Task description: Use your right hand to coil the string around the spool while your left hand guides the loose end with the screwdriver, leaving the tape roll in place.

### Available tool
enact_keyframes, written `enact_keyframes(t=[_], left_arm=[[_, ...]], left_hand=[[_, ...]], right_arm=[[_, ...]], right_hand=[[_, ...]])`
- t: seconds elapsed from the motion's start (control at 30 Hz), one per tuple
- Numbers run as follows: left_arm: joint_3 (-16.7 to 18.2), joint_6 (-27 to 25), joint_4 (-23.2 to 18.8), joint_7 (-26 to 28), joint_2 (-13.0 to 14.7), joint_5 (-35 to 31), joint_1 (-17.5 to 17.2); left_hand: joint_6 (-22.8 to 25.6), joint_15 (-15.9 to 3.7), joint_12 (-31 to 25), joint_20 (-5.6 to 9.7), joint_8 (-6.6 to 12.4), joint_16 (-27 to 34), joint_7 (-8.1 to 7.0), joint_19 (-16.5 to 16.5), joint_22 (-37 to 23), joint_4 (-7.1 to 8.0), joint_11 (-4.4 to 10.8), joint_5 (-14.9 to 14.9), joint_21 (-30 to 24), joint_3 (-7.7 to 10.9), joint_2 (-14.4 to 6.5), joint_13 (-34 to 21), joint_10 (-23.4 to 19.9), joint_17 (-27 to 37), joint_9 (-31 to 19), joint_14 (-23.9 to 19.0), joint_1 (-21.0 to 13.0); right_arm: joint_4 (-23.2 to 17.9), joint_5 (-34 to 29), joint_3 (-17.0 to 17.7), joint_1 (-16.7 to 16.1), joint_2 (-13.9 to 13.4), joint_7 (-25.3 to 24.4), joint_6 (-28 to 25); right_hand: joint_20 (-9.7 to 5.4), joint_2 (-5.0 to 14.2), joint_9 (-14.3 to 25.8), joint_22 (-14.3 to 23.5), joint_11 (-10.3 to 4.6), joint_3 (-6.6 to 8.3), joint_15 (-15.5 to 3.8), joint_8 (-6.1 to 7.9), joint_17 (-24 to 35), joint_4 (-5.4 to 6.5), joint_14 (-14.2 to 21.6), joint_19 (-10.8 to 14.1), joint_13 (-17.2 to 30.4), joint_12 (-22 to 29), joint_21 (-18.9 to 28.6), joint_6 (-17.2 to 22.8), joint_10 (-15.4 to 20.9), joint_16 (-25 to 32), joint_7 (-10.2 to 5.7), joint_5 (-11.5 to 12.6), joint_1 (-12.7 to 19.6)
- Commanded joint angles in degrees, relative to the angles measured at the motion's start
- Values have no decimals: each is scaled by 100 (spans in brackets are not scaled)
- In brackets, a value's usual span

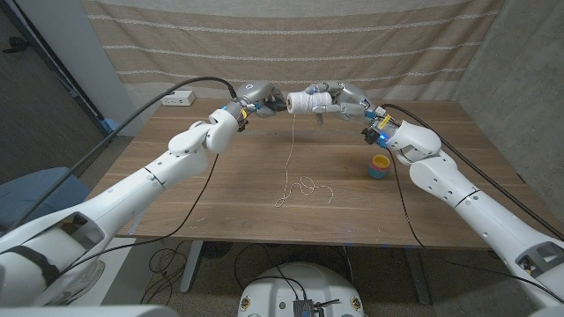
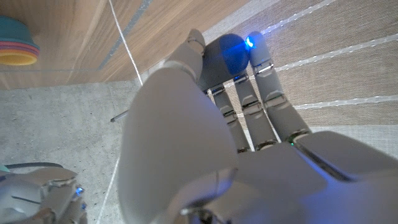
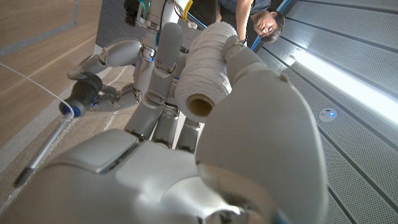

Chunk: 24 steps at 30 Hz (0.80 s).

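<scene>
Nearest on the table (image 1: 238, 207), the loose string (image 1: 304, 189) lies in loops around 6 o'clock, and the tape roll (image 1: 380, 165) sits off at 3 o'clock by the right arm. Up at 12, both hands are lifted above the far edge: right hand (image 1: 339, 101) is grasping the spool (image 1: 301, 102), with string hanging straight down from it. Left hand (image 1: 251, 99) is right next to it gripping the screwdriver (image 3: 74, 106), shaft pointing at the spool.

right hand (image 3: 186, 155): white, fingers and thumb gripping the spool
spool (image 3: 202, 71): cylinder wound with white string, hollow core facing the camera
left hand (image 3: 115, 59): beyond the fingers, holding a dark-handled, blue-tipped screwdriver (image 3: 74, 106)
string (image 3: 31, 81): thin white strand, taut, beside the screwdriver
person (image 3: 264, 22): partly seen beyond the spool
</scene>
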<state>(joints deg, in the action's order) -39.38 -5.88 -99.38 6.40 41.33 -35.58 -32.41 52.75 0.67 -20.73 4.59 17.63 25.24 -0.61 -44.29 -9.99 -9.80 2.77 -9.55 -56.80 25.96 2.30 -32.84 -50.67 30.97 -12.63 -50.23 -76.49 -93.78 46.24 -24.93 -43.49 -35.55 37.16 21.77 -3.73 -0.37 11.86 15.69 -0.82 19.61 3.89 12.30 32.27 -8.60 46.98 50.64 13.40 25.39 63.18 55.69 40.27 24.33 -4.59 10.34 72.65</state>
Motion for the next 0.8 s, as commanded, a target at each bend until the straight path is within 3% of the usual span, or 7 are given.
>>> enact_keyframes(t=[0.03, 0.5, 0.8], left_arm=[[-151, 259, 9, -367, 17, 33, 31], [41, 512, -226, -633, 197, 329, -166], [319, 607, -501, -758, 365, 675, -364]], left_hand=[[837, -1082, 21, 697, 19, 38, 479, -11, -21, 55, 0, -33, -27, 100, -812, -20, -42, 35, -21, -755, -788], [849, -1083, 47, 698, 3, 25, 474, -2, -20, 55, -8, -33, -39, 105, -809, -39, -55, 45, -22, -756, -787], [852, -1072, 65, 699, -6, 19, 475, 4, -20, 56, -6, -34, -46, 108, -807, -53, -56, 46, -28, -769, -783]], right_arm=[[189, 22, 200, 106, 536, -598, 398], [694, -404, 451, 87, 1207, -2140, 841], [1176, -889, 540, 167, 1299, -3030, 818]], right_hand=[[-807, 832, 10, -20, 400, 17, -1668, 6, 22, 29, 2168, -491, 229, 14, 80, 642, 1401, -28, 645, -7, 848], [-806, 826, 8, -85, 364, 18, -1673, 4, 2, 26, 2205, -521, 215, -23, 184, 670, 1424, -69, 626, -8, 857], [-805, 821, 6, -126, 370, 17, -1670, 5, -4, 28, 2226, -540, 208, -44, 244, 693, 1440, -90, 626, -10, 854]])
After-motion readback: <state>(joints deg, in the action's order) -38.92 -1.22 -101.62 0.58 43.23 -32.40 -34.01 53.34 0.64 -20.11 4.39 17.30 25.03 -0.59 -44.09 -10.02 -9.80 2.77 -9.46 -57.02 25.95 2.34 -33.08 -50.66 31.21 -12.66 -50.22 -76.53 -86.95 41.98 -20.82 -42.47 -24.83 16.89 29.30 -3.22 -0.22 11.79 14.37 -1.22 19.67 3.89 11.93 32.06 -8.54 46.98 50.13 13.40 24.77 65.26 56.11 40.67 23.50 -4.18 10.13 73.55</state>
